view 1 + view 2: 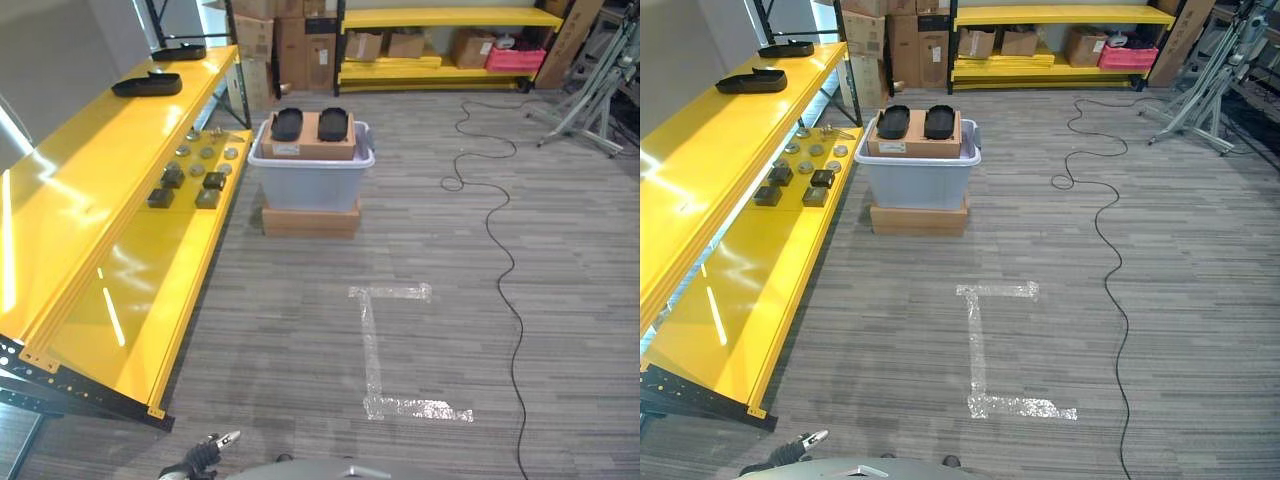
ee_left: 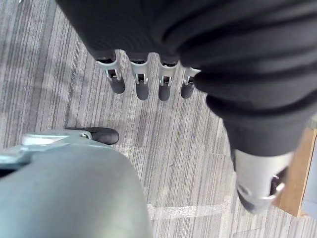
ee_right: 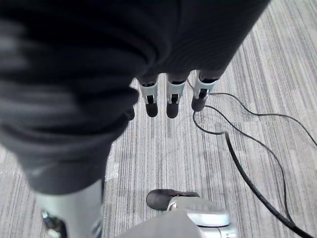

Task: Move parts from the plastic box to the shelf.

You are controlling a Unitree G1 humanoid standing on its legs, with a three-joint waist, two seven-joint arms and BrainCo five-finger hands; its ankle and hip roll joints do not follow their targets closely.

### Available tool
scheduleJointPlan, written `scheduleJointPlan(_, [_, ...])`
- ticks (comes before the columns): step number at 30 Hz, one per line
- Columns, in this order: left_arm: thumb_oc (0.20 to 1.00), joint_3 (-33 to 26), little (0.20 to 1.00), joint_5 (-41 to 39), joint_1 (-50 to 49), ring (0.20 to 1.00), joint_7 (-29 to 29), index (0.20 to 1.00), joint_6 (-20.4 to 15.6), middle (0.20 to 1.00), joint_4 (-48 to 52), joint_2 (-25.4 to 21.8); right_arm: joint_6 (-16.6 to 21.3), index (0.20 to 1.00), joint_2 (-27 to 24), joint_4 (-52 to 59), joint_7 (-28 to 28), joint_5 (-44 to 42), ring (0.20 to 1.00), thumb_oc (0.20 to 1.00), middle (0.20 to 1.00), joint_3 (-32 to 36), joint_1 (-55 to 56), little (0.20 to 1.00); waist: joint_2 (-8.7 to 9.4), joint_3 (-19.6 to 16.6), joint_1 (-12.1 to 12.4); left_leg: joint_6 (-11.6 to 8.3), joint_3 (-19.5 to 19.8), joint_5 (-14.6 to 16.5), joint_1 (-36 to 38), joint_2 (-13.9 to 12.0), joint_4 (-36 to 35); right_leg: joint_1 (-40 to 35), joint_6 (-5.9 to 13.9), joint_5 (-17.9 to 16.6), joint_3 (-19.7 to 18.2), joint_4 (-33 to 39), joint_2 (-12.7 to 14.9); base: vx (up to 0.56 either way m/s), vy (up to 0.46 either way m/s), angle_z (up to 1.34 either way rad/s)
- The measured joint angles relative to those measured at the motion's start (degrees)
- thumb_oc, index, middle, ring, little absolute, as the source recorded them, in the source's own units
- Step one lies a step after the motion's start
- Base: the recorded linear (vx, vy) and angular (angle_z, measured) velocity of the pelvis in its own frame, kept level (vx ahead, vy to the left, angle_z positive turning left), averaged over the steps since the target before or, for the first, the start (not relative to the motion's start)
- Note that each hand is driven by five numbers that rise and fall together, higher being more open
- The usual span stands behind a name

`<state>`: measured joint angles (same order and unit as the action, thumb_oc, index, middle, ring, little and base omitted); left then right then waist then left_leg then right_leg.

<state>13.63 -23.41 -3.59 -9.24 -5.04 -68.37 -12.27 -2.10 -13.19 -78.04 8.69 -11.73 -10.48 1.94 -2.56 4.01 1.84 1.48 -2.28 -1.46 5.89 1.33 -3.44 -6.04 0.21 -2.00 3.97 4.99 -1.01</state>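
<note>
Ahead of you the grey floor [image 1: 300, 340] lies open up to the plastic box [image 1: 312, 178], which sits on a cardboard base just beside the yellow shelf [image 1: 110, 200]. A cardboard carton [image 1: 308, 140] with two black trays covers the box's top. On the shelf, small parts [image 1: 195, 175] crowd the stretch next to the box, with bare yellow surface nearer you.

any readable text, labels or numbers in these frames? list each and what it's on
None can be read.
White label on the cardboard box that sits on the plastic box: print too small to read.
Cardboard boxes on the far shelf: no print clear enough to make out.
Tape on the floor: a plain mark, no lettering.
</note>
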Motion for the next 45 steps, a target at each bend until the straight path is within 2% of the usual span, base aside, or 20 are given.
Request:
scheduleJointPlan(7, [1.000, 0.03, 1.000, -0.49, 0.01, 1.000, 0.13, 1.000, 0.12, 1.000, -0.03, 0.02, -0.27, 1.000, -0.50, -2.28, -0.71, 0.07, 1.000, 1.000, 1.000, 0.08, -0.40, 1.000, -0.35, -0.51, 0.12, -0.05, 0.09, -0.25, 0.38, 0.01, -0.65, -0.11, 0.03, -0.03, 0.11, 0.01, 0.01, 0.02, -0.001, 0.00])
scheduleJointPlan(11, [1.000, -0.07, 1.000, -4.42, 0.16, 1.000, 0.03, 1.000, -0.92, 1.000, 0.81, -0.03, 3.48, 1.000, -1.07, -1.54, -1.96, -4.49, 1.000, 1.000, 1.000, 2.54, -0.91, 1.000, 0.11, -0.89, 0.23, -0.03, 0.34, -0.27, 1.22, 0.04, -0.85, -1.03, 0.02, 0.12, 0.38, 0.03, 0.03, 0.04, -0.010, 0.03])
scheduleJointPlan(15, [1.000, -0.21, 1.000, -9.17, 1.35, 1.000, -0.33, 1.000, -1.40, 1.000, 10.73, -1.20, 8.22, 1.000, -2.84, 3.56, -3.58, -10.04, 1.000, 1.000, 1.000, 4.57, -3.45, 1.000, 0.21, -1.14, 0.95, -0.06, 0.68, -0.59, 1.18, 0.06, -0.95, -1.10, 0.11, -0.03, 0.87, 0.03, 0.07, 0.01, -0.027, 0.06])
scheduleJointPlan(18, [1.000, -0.33, 1.000, -12.75, 2.68, 1.000, 0.06, 1.000, -0.84, 1.000, 21.30, -2.77, 10.34, 1.000, -4.76, 12.49, -3.23, -14.62, 1.000, 1.000, 1.000, 3.83, -4.55, 1.000, 0.58, -1.12, 1.34, -0.03, 0.78, -0.94, 1.13, 0.07, -0.96, -1.09, 0.18, -0.22, 1.15, 0.01, 0.06, -0.03, -0.044, 0.04])
scheduleJointPlan(19, [1.000, -0.35, 1.000, -13.94, 2.53, 1.000, 1.46, 1.000, 0.88, 1.000, 30.76, -4.41, 8.78, 1.000, -5.97, 24.37, -1.65, -16.91, 1.000, 1.000, 1.000, 1.67, -3.49, 1.000, 0.90, -0.91, 1.32, -0.08, 0.77, -1.05, 0.97, 0.04, -0.97, -0.94, 0.13, -0.30, 1.19, 0.01, 0.00, -0.05, -0.049, 0.01])
scheduleJointPlan(20, [1.000, -0.73, 1.000, -14.28, 2.57, 1.000, 2.17, 1.000, 1.28, 1.000, 35.54, -5.03, 7.76, 1.000, -6.64, 31.34, -0.53, -17.85, 1.000, 1.000, 1.000, 0.61, -3.23, 1.000, 1.05, -0.77, 1.18, -0.13, 0.77, -1.20, 0.90, -0.01, -0.99, -0.87, 0.20, -0.44, 1.20, 0.00, -0.03, -0.06, -0.046, -0.02])
scheduleJointPlan(21, [1.000, -2.03, 1.000, -14.73, 2.73, 1.000, 4.09, 1.000, 2.06, 1.000, 43.61, -5.32, 5.68, 1.000, -8.05, 45.93, 2.01, -18.84, 1.000, 1.000, 1.000, -1.34, -1.90, 1.000, 1.36, -0.49, 0.61, -0.05, 0.68, -1.39, 0.87, -0.04, -0.98, -0.80, 0.31, -0.60, 1.17, 0.00, -0.04, -0.06, -0.033, -0.01])
scheduleJointPlan(22, [1.000, -2.96, 1.000, -14.76, 2.67, 1.000, 5.10, 1.000, 2.65, 1.000, 48.46, -5.36, 4.69, 1.000, -8.60, 54.49, 3.46, -19.56, 1.000, 1.000, 1.000, -1.66, -0.57, 1.000, 1.58, -0.29, 0.39, -0.07, 0.65, -1.41, 0.85, -0.03, -0.98, -0.79, 0.32, -0.63, 1.25, 0.00, -0.04, -0.04, -0.014, 0.00])
scheduleJointPlan(24, [1.000, -4.53, 1.000, -14.77, 3.07, 1.000, 7.00, 1.000, 3.13, 1.000, 55.64, -5.44, 2.89, 1.000, -8.19, 64.46, 5.22, -19.87, 1.000, 1.000, 1.000, -0.80, 0.05, 1.000, 2.04, 0.00, 0.03, -0.06, 0.59, -1.42, 0.98, -0.04, -0.98, -0.92, 0.35, -0.64, 1.20, -0.22, -0.08, 0.00, 0.000, 0.00])
scheduleJointPlan(25, [1.000, -5.09, 1.000, -14.75, 3.22, 1.000, 8.99, 1.000, 3.21, 1.000, 62.90, -6.32, 1.81, 1.000, -8.21, 71.61, 6.63, -19.96, 1.000, 1.000, 1.000, 0.24, 0.16, 1.000, 2.48, 0.36, -0.20, -0.07, 0.53, -1.41, 0.88, -0.05, -0.99, -0.79, 0.43, -0.62, 1.13, -0.20, -0.07, 0.00, 0.000, 0.00])
scheduleJointPlan(28, [1.000, -5.34, 1.000, -14.71, 4.31, 1.000, 10.98, 1.000, 2.68, 1.000, 69.04, -8.50, 0.97, 1.000, -9.34, 73.21, 7.47, -19.88, 1.000, 1.000, 1.000, 1.77, -0.38, 1.000, 2.82, 0.65, -0.46, -0.12, 0.49, -1.32, 0.85, 0.11, -1.04, -0.66, 0.61, -0.58, 0.90, -0.15, 0.11, 0.02, 0.017, -0.04])
scheduleJointPlan(32, [1.000, -8.25, 1.000, -14.68, 4.98, 1.000, 12.75, 1.000, 2.65, 1.000, 76.27, -10.51, 1.65, 1.000, -11.85, 75.98, 9.41, -19.54, 1.000, 1.000, 1.000, 4.53, -0.49, 1.000, 2.31, 1.82, -0.55, -0.05, 0.06, -1.29, 0.88, 0.27, -1.03, -0.51, 0.84, -0.74, 0.25, -0.09, 0.27, 0.03, 0.033, -0.07])
scheduleJointPlan(34, [1.000, -9.18, 1.000, -14.72, 5.33, 1.000, 13.76, 1.000, 2.79, 1.000, 78.71, -11.40, 1.81, 1.000, -13.31, 81.98, 9.51, -19.43, 1.000, 1.000, 1.000, 4.52, -0.58, 1.000, 1.73, 2.23, -0.71, 0.01, -0.27, -1.24, 0.82, 0.27, -1.04, -0.27, 0.89, -0.79, -0.09, -0.03, 0.26, 0.05, 0.053, -0.09])
scheduleJointPlan(39, [1.000, -9.15, 1.000, -15.25, 5.51, 1.000, 15.13, 1.000, 5.16, 1.000, 79.01, -11.20, 0.30, 1.000, -13.01, 83.83, 10.46, -19.66, 1.000, 1.000, 1.000, 3.93, -0.69, 1.000, 1.33, 2.50, -0.44, 0.02, -0.60, -1.22, 0.69, 0.25, -1.02, -0.03, 0.90, -0.79, -0.24, -0.25, 0.19, 0.04, 0.052, -0.03])
scheduleJointPlan(45, [1.000, -10.02, 1.000, -15.28, 3.41, 1.000, 15.12, 1.000, 5.66, 1.000, 79.14, -11.22, 0.09, 1.000, -12.07, 83.85, 11.36, -20.12, 1.000, 1.000, 1.000, 3.98, 0.47, 1.000, 1.04, 2.85, -0.38, 0.11, -0.98, -0.89, 0.78, 0.32, -1.01, 0.28, 1.14, -0.61, -0.71, -0.77, 0.24, 0.07, 0.078, -0.04])
